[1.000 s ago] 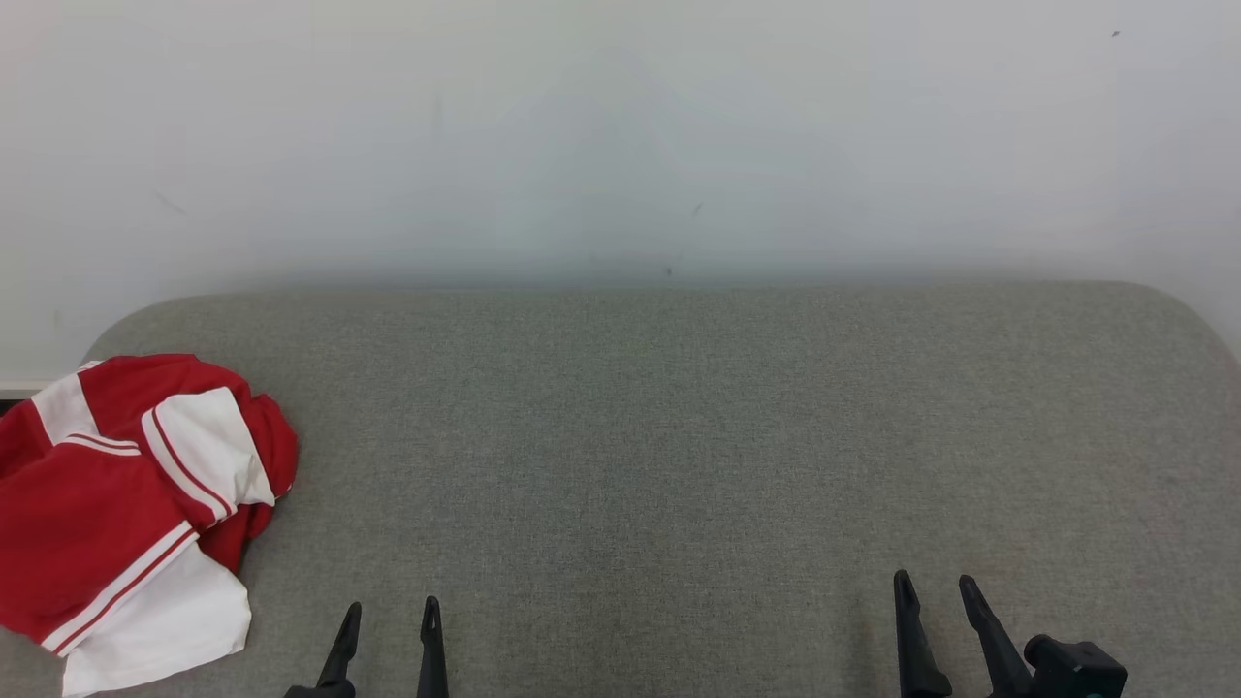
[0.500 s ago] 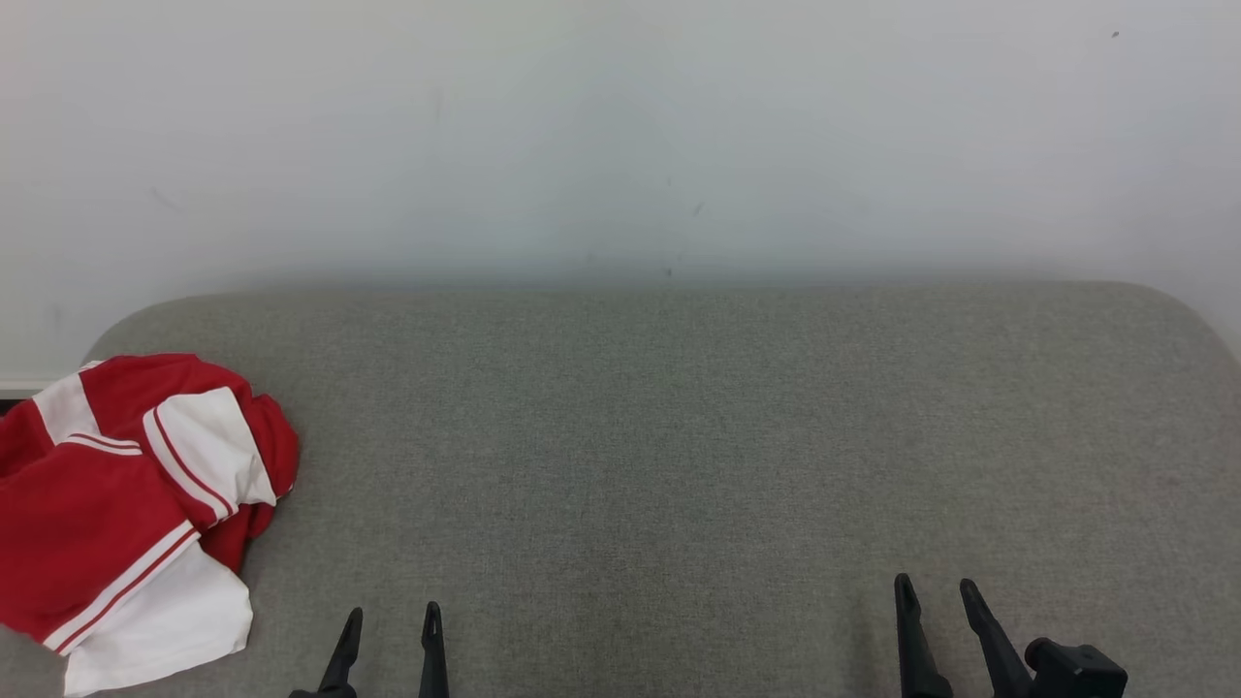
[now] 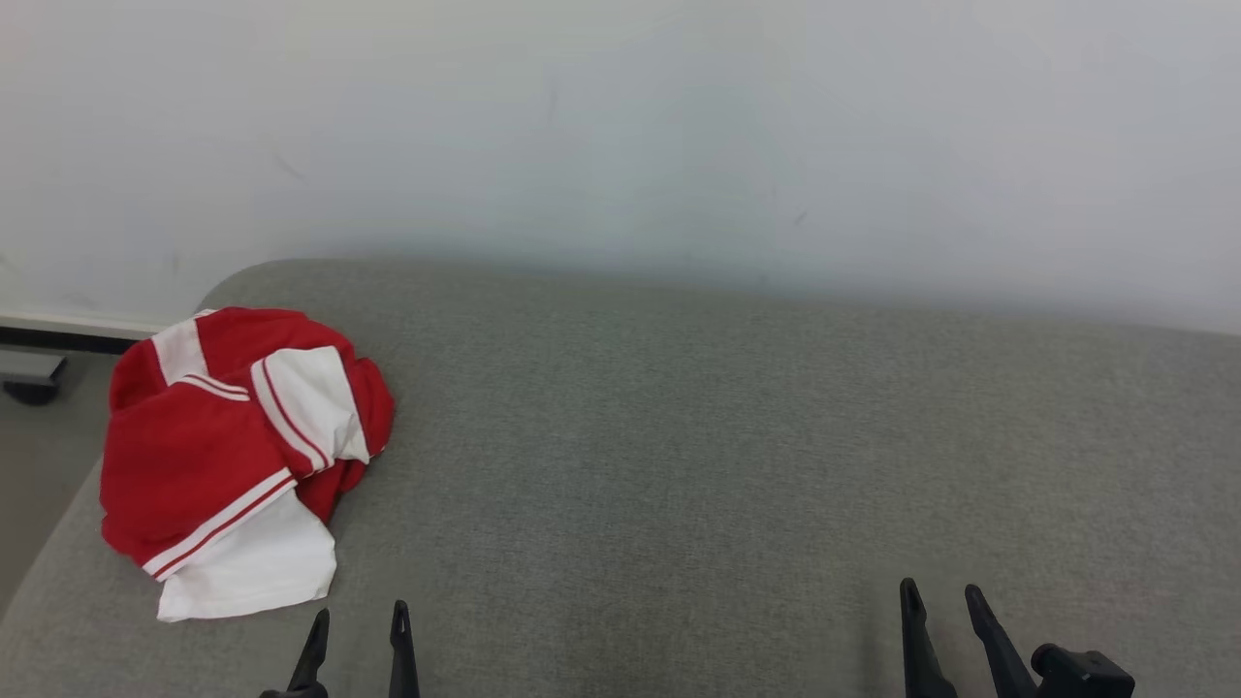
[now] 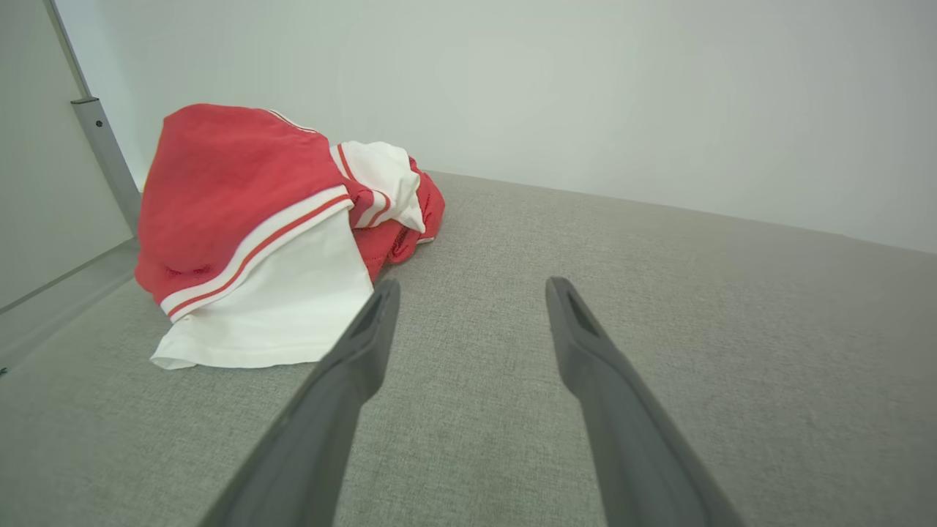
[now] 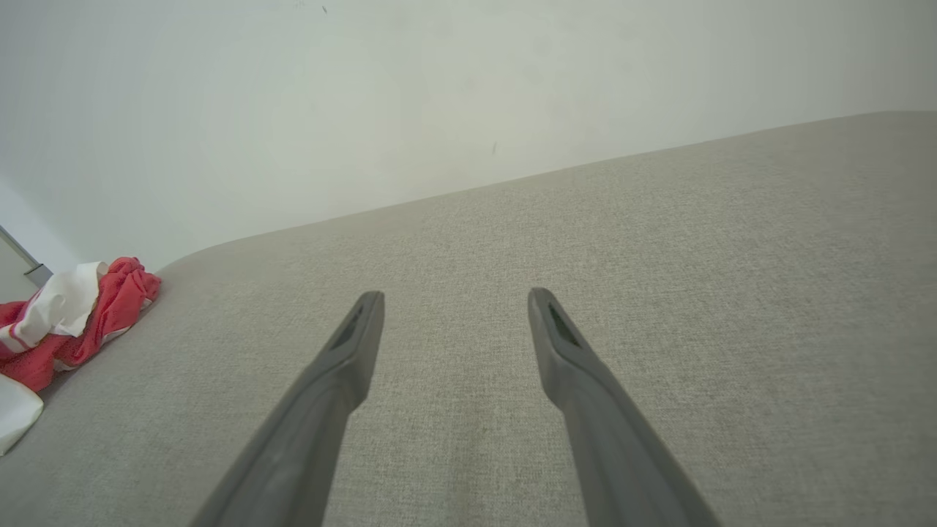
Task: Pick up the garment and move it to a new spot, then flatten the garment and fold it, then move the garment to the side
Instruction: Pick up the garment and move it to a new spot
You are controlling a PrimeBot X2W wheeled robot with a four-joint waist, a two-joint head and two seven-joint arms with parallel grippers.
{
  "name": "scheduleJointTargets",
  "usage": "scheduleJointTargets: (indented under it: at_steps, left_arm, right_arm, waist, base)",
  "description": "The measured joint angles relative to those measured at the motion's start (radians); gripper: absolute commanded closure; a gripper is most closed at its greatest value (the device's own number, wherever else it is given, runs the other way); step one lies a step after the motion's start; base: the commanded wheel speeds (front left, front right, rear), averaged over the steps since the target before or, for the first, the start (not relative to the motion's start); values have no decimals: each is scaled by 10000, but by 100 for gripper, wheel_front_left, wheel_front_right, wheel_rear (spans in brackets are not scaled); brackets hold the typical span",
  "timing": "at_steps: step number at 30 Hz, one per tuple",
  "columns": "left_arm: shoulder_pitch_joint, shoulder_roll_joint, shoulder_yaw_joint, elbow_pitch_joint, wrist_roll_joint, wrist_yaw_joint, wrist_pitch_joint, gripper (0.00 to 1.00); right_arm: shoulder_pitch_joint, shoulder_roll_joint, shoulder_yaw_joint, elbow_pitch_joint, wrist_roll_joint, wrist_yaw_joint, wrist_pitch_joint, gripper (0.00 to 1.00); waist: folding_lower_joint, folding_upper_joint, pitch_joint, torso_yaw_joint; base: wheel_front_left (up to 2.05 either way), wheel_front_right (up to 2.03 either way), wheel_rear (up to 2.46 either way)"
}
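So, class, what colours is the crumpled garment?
Red with white panels and stripes on the garment; left wrist view shows it best.

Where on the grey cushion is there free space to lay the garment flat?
The cushion is bare from the garment at its left end across to the right, between the wall behind and the left gripper and right gripper in front. Only the left end is crowded.

Grey upholstered surface, white wall

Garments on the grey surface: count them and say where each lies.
1. One crumpled red-and-white garment lies at the left end of the grey surface, just ahead-left of the left claw. Its folds might hide another.
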Motion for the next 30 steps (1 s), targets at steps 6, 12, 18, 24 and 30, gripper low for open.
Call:
scheduleJointTargets:
  at_steps: [6,12,18,24,30]
  left_arm:
    - [2,8,347,0,184,-94,2,0]
    - [20,23,583,-21,339,-196,0,0]
    - [35,23,721,-17,447,-284,0,0]
    - [58,23,943,-155,449,-299,0,0]
    - [21,23,955,-77,430,-293,0,0]
  right_arm:
    - [-10,0,67,-12,130,0,0,0]
    - [-39,2,176,-8,291,0,2,0]
    - [-78,0,173,-19,349,0,0,0]
    - [-370,4,416,67,349,0,0,0]
    - [-465,2,468,123,376,0,0,0]
  waist:
    - [0,0,29,872]
    - [0,0,77,1797]
    - [0,0,128,2703]
    - [0,0,251,3439]
    - [2,0,415,3581]
  base:
    - [0,0,0]
    - [0,0,0]
    - [0,0,0]
    - [0,0,0]
    - [0,0,0]
